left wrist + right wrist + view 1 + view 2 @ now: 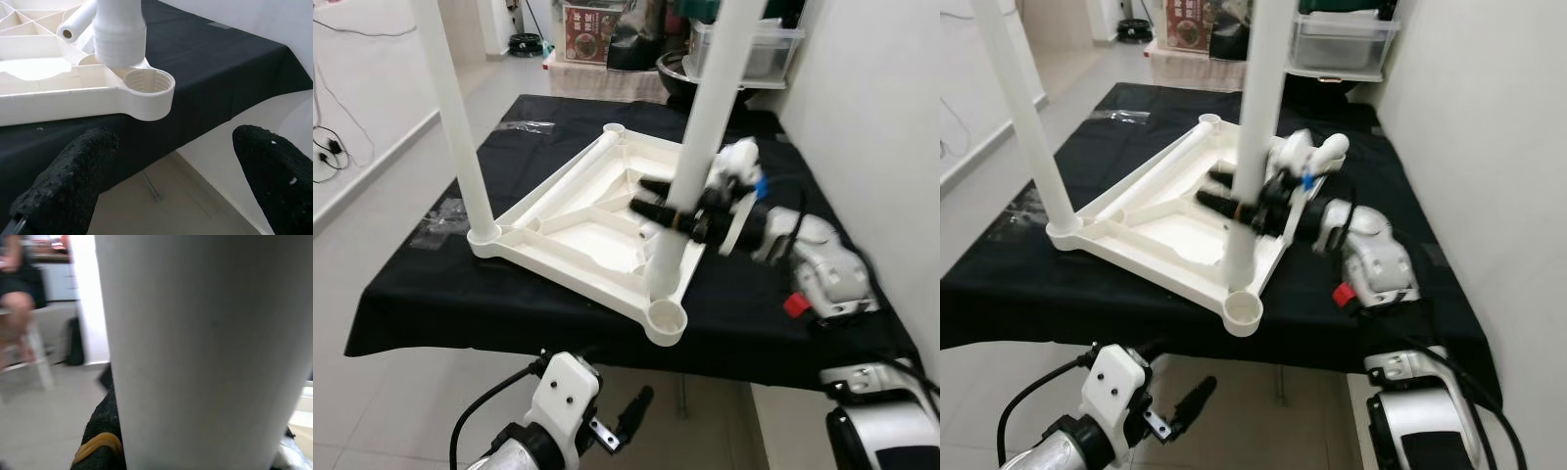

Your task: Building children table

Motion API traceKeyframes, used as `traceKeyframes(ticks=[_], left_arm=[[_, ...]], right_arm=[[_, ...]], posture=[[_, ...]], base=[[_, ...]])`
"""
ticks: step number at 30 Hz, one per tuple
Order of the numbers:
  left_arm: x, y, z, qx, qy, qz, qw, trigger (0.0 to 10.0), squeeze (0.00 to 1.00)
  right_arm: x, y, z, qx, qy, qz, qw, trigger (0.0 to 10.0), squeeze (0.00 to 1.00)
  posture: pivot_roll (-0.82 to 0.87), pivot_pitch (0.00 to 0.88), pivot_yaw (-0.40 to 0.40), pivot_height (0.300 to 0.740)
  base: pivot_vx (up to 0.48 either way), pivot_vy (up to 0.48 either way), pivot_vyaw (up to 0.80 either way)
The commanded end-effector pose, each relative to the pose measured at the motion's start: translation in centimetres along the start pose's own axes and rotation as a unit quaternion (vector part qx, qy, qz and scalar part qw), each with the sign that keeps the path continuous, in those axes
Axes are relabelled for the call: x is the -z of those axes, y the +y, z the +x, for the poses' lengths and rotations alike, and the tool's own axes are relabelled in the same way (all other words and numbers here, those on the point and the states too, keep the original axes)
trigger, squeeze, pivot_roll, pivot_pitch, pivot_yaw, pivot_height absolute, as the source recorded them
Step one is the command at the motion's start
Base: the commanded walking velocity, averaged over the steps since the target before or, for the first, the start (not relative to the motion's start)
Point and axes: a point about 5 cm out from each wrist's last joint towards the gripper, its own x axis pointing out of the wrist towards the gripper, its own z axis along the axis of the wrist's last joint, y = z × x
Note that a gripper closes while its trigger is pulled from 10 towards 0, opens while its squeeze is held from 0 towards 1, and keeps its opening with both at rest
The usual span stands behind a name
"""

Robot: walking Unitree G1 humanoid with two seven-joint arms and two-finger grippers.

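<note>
The right gripper [668, 208] has its black fingers squeezed around a white table leg [700, 137].
The leg stands just above the upside-down table top [578, 230] on the black cloth [431, 294]. Below the edge, the left gripper [166, 186] is spread wide, holding nothing.

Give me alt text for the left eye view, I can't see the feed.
The right gripper clamps a white table leg just above the near corner socket of an upturned white tabletop on a black-covered table. Another leg stands in the left corner.
</note>
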Motion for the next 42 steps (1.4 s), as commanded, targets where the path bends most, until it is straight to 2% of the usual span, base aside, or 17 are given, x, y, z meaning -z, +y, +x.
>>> traceKeyframes(ticks=[1,2,10,14,18,25,28,35,42], left_arm=[[0.0,-0.4,-0.3,0.006,0.006,0.0,1.0,10.0,0.0],[-0.2,-0.5,-0.5,0.009,0.006,0.0,1.0,10.0,0.0],[-0.4,-0.7,-1.3,0.01,0.013,-0.003,1.0,10.0,0.0],[-0.6,-0.9,-1.8,0.009,0.018,-0.004,1.0,10.0,0.0],[-0.6,-1.0,-2.0,0.007,0.022,-0.004,1.0,10.0,0.0],[-0.6,-0.9,-2.3,0.003,0.028,-0.005,1.0,10.0,0.0],[-0.5,-0.8,-2.4,0.003,0.032,-0.006,0.999,10.0,0.0],[-0.2,-0.7,-2.4,0.002,0.038,-0.006,0.999,10.0,0.0],[-0.2,-0.6,-2.4,0.002,0.04,-0.007,0.999,10.0,0.0]], right_arm=[[-0.9,0.0,0.0,-0.038,-0.022,-0.005,0.999,10.0,0.0],[-0.8,0.0,0.0,-0.075,-0.014,0.003,0.997,10.0,0.0],[-0.2,0.0,0.3,-0.128,0.021,-0.006,0.991,10.0,0.0],[0.5,-0.2,-0.1,-0.165,0.051,-0.002,0.985,10.0,0.0],[0.6,-0.4,-0.4,-0.166,0.054,-0.002,0.985,10.0,0.0],[-0.6,-1.3,-1.3,-0.154,0.042,-0.011,0.987,10.0,0.0],[-1.5,-0.8,-1.6,-0.187,0.026,-0.016,0.982,10.0,0.0],[-1.1,0.5,-1.5,-0.228,0.036,-0.014,0.973,10.0,0.0],[-0.8,1.2,-1.2,-0.245,0.031,-0.015,0.969,10.0,0.0]], posture=[[0.14,0.146,-0.059,0.74],[0.15,0.161,-0.058,0.74],[0.16,0.195,-0.052,0.74],[0.16,0.212,-0.052,0.74],[0.17,0.217,-0.052,0.74],[0.17,0.218,-0.046,0.74],[0.17,0.213,-0.043,0.74],[0.17,0.193,-0.041,0.74],[0.17,0.18,-0.037,0.74]], base=[[0.0,0.0,0.0],[0.0,0.0,0.0],[0.0,0.0,0.0],[0.0,0.0,0.0],[0.0,0.0,0.0],[0.0,0.0,0.0],[0.0,0.0,0.0],[0.0,0.0,0.0],[0.0,0.0,0.0]])
